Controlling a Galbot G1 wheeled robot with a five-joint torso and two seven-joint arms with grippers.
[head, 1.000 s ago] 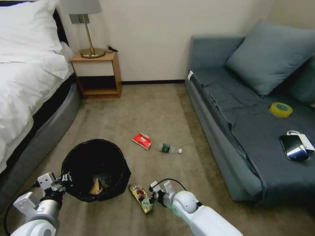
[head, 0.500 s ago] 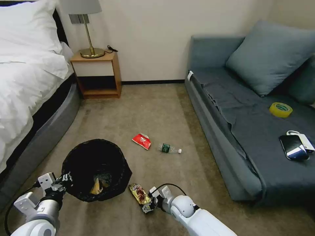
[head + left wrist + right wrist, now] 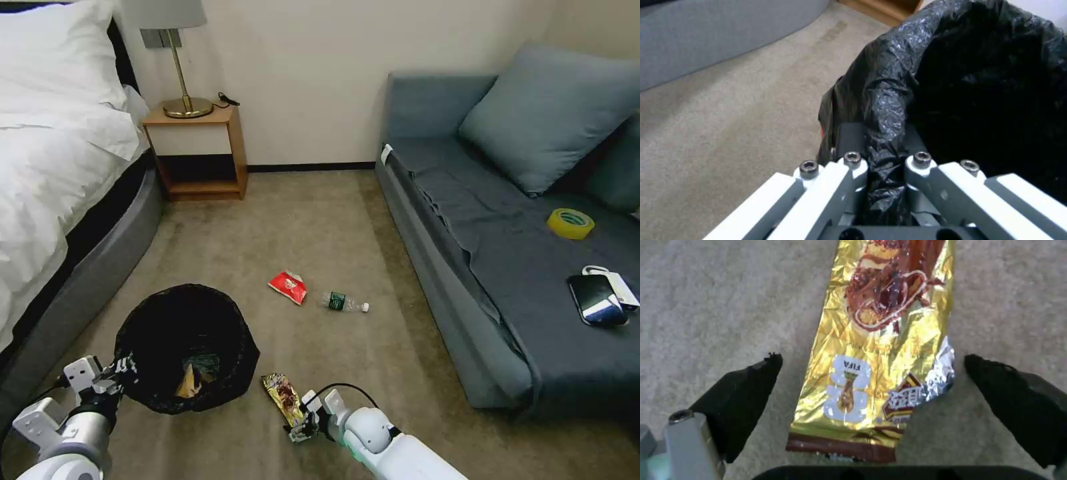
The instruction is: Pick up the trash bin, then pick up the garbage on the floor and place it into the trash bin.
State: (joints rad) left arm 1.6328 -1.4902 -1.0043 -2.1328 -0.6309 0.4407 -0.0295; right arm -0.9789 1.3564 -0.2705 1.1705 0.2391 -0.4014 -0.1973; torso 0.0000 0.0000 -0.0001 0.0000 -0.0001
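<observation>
Three pieces of garbage lie on the carpet (image 3: 320,220) and a fourth sits inside the trash bin (image 3: 187,347). The bin, round and lined with a crinkled black bag, is held just off the floor near the bed (image 3: 47,200), and a tan paper piece (image 3: 188,381) rests at its bottom. The left gripper (image 3: 122,369) is clamped on the bin's near rim; in the left wrist view its fingers (image 3: 853,173) pinch a fold of the black liner (the rim itself is wrapped in that plastic) between them. The right gripper (image 3: 301,427) is low over the carpet at the near end of the yellow-brown printed wrapper (image 3: 283,396), which lies flat just beside the bin. In the right wrist view the two black fingertips (image 3: 746,390) are spread wide, one on each side of the wrapper's (image 3: 880,353) lower end, and neither touches the foil. Farther out on the floor, the red snack packet (image 3: 289,287) and the clear plastic bottle with green label (image 3: 345,303) lie near each other, the bottle on its side, between the bin and the grey sofa (image 3: 507,253). On the sofa seat rest a yellow tape roll (image 3: 571,223) and a black phone (image 3: 597,299), well apart from the litter. A wooden nightstand (image 3: 197,150) with a brass lamp (image 3: 180,73) stands against the far wall beside the bed.
</observation>
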